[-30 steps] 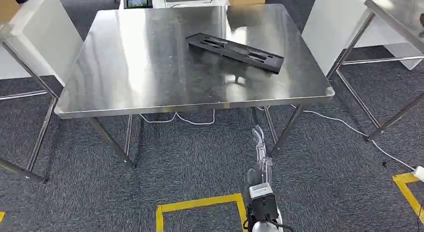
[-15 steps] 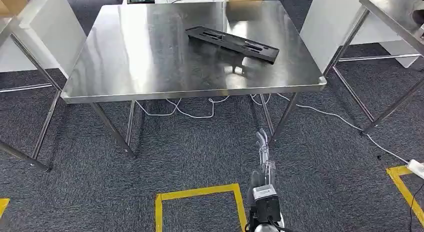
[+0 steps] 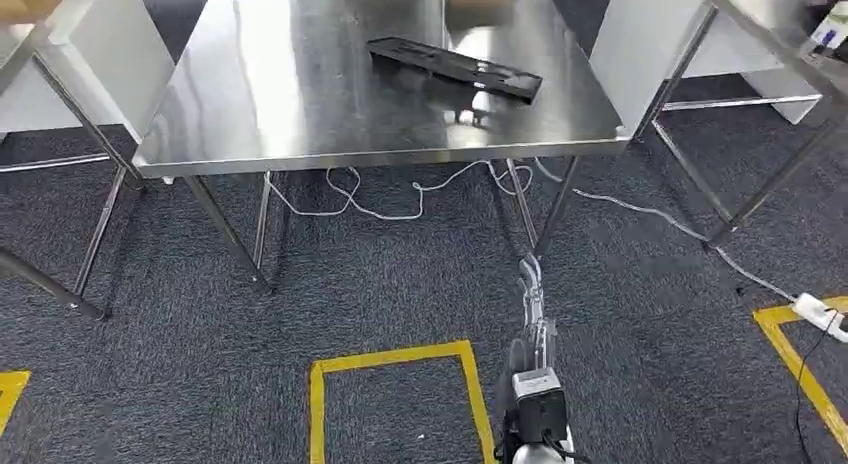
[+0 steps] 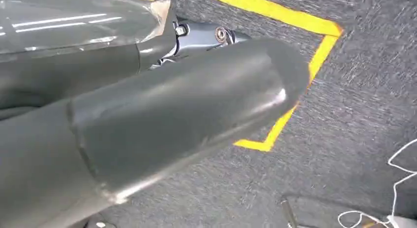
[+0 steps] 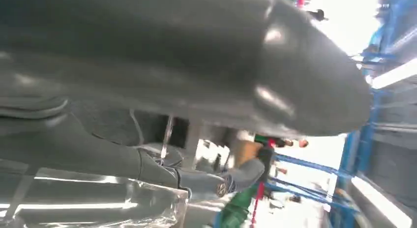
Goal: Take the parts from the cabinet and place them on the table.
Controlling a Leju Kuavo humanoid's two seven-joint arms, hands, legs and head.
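A long black plastic part (image 3: 455, 68) lies flat on the steel table (image 3: 330, 114), toward its far right. My right arm hangs down over the carpet short of the table's near edge. My right hand (image 3: 532, 289) has its fingers stretched out straight and holds nothing; the right wrist view shows this hand (image 5: 196, 66) close up with its thumb and a dark finger apart. In the left wrist view my left hand (image 4: 172, 115) hangs above the carpet, thumb and a dark finger extended, with nothing in it.
More steel tables stand at the left (image 3: 60, 59) and at the right (image 3: 765, 29). White cables (image 3: 400, 199) trail on the carpet under the table, and a power strip (image 3: 825, 314) lies at the right. Yellow tape (image 3: 395, 359) marks a square on the floor by my feet.
The whole view has shifted: the table and the part sit higher and farther off in the picture, so the camera moved. My right hand still hangs empty.
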